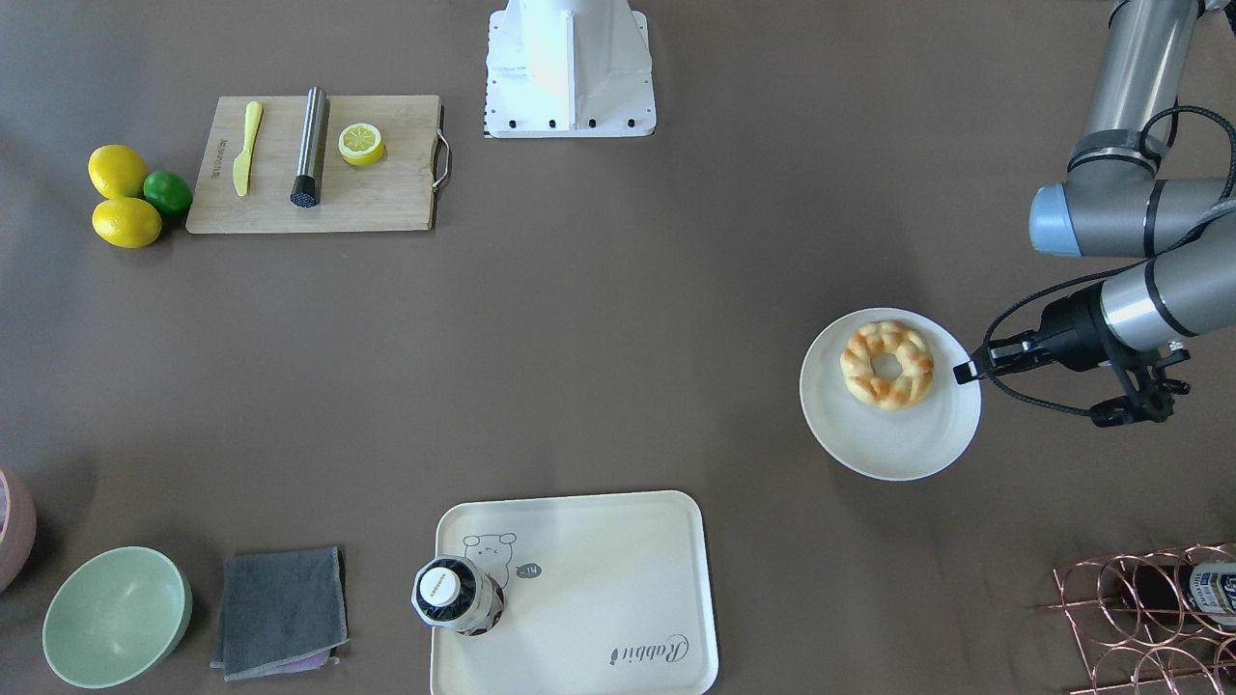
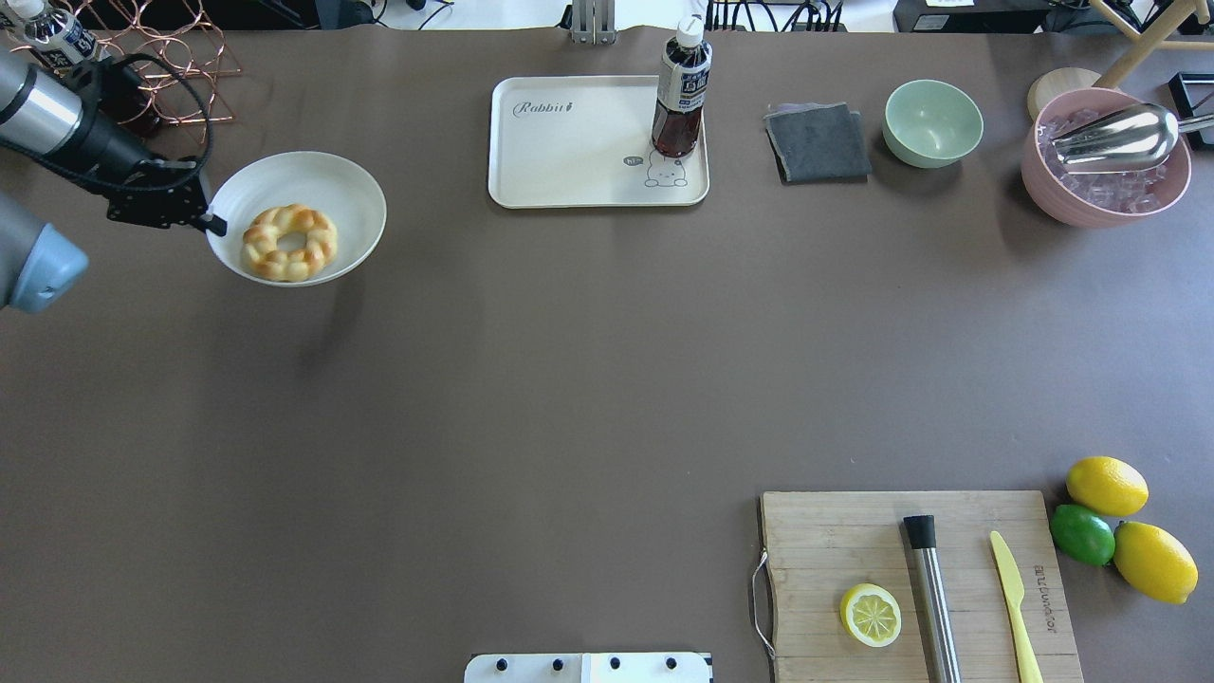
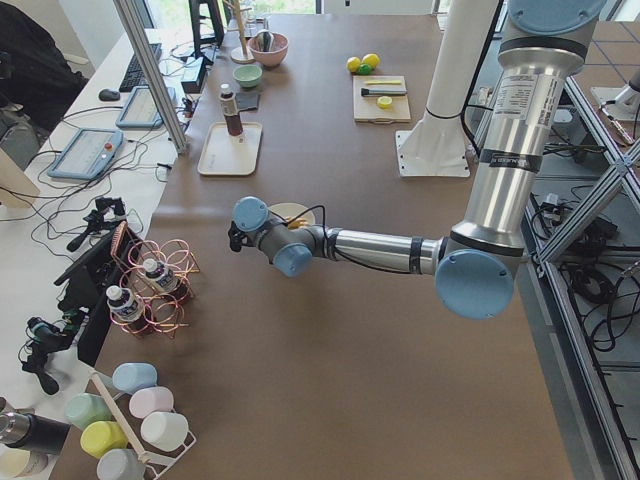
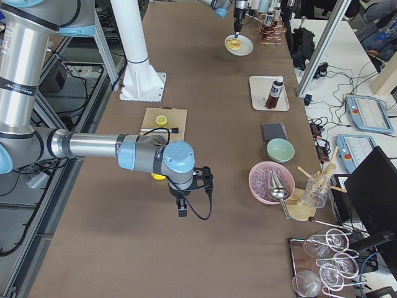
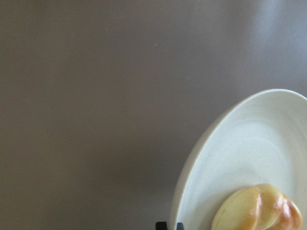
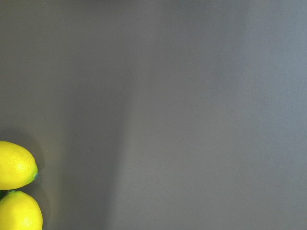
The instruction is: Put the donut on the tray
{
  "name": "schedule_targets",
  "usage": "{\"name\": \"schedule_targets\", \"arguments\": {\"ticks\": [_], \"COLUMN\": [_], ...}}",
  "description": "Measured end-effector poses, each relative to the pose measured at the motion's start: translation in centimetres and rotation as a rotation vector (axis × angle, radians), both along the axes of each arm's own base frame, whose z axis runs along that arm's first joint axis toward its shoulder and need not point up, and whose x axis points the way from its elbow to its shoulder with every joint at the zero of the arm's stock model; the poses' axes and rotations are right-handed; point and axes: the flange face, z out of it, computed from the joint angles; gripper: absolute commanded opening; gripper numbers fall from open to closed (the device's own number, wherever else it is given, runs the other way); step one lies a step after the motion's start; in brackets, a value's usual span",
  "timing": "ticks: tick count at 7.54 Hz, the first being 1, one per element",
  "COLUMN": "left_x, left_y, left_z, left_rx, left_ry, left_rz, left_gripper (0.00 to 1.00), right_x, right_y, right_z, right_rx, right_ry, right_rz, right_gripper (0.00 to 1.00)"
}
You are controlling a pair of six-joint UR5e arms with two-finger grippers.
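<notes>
The donut [image 1: 886,365], a twisted golden ring with brown patches, lies in a round white plate [image 1: 884,444]. My left gripper [image 1: 967,372] is shut on that plate's rim and holds it slightly above the table; its shadow falls on the brown cloth in the overhead view [image 2: 213,225]. The left wrist view shows the plate's rim [image 5: 192,182] and part of the donut [image 5: 259,208]. The cream tray [image 1: 599,579] with the bear drawing and "Rabbit" script lies apart, at the table's operator side. My right gripper [image 4: 181,208] shows only in the exterior right view; I cannot tell if it is open.
A dark bottle [image 1: 457,596] stands on the tray's bear corner. A copper wire rack [image 2: 161,66] stands close behind my left arm. A grey cloth [image 1: 280,613], green bowl [image 1: 116,616], cutting board [image 1: 319,164] with lemon half, and whole lemons [image 1: 121,198] lie farther off.
</notes>
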Motion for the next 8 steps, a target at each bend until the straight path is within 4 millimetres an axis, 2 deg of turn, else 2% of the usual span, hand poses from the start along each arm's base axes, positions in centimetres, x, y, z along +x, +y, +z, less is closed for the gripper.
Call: {"name": "schedule_targets", "arguments": {"ticks": [1,2,5,6,7,8], "left_x": [3.2,6.9,17.9,21.3,23.3,24.2], "left_y": [-2.1,-3.4,-3.7,-3.3,-3.6,-4.6], "left_z": [-3.5,-6.9,-14.6,-15.5,-16.3,-17.3], "left_rx": [-0.045,-0.085,-0.158,-0.166,-0.189,-0.237], "left_ry": [-0.011,-0.024,-0.041,-0.025,-0.013,-0.004], "left_rz": [-0.044,-0.093,-0.247,-0.301,-0.342,-0.387], "left_gripper": [0.00,0.00,0.00,0.00,0.00,0.00], "right_x": [0.0,0.0,0.0,0.0,0.0,0.0], "right_y": [0.0,0.0,-0.1,-0.1,-0.2,-0.2], "right_z": [0.0,0.0,0.0,-0.1,-0.1,-0.1], "right_rx": [0.000,-0.001,0.001,0.002,0.003,0.003], "right_ry": [0.000,0.000,0.000,0.000,0.001,0.001], "right_rz": [0.000,0.001,0.000,0.000,0.001,0.001], "right_gripper": [0.99,0.99,0.99,0.99,0.99,0.99]}}
